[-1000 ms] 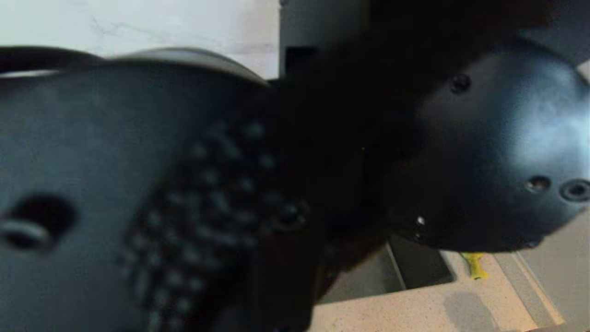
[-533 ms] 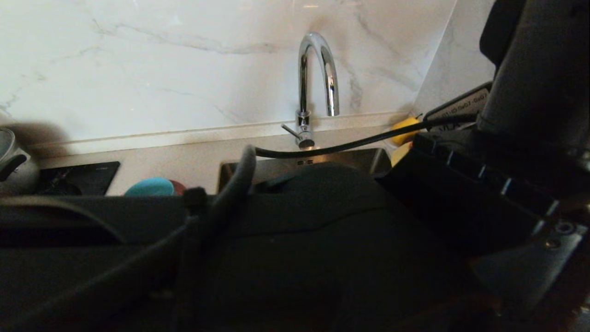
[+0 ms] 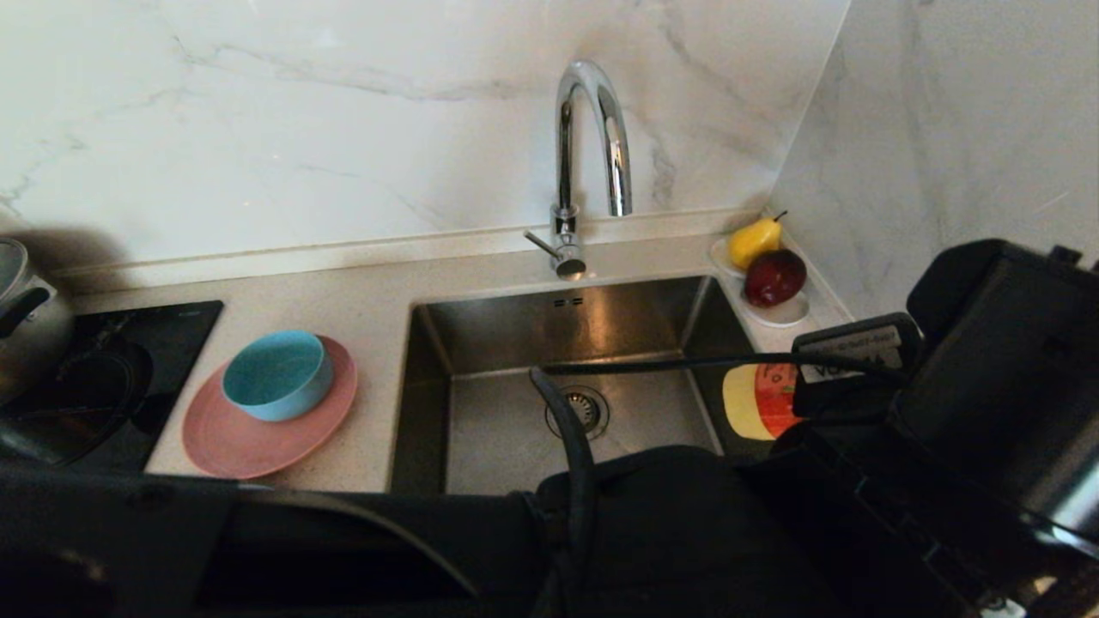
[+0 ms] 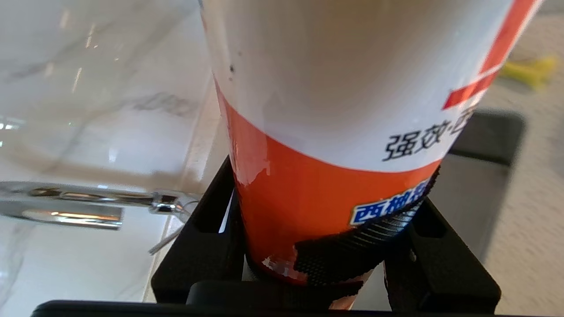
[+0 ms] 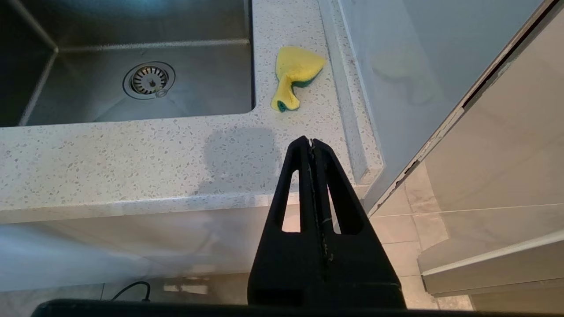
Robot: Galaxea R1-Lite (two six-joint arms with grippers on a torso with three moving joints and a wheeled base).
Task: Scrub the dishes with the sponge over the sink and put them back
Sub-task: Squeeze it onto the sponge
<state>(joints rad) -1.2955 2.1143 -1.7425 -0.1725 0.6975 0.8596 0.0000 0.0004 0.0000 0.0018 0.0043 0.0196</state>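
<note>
A teal bowl (image 3: 275, 373) sits on a salmon-pink plate (image 3: 232, 442) on the counter left of the steel sink (image 3: 498, 429). The yellow sponge (image 5: 293, 75) lies crumpled on the counter just right of the sink (image 5: 132, 26); a yellow bit of the sponge (image 4: 528, 70) also shows in the left wrist view. My left gripper (image 4: 326, 246) is shut on an orange-and-white bottle (image 4: 335, 110), held at the sink's right side (image 3: 755, 399). My right gripper (image 5: 311, 143) hangs shut and empty above the counter's front edge.
The curved chrome tap (image 3: 592, 129) rises behind the sink, over the round drain (image 3: 577, 410). A white saucer (image 3: 777, 311) with a pear and an apple stands back right. A steel pot (image 3: 17, 318) rests on the black hob (image 3: 129, 343) far left. My left arm and its cable cross the foreground.
My left arm, which blocked the head view a second ago, has dropped low and to the right with the bottle, uncovering the sink, tap and dishes. The right arm has not moved.
</note>
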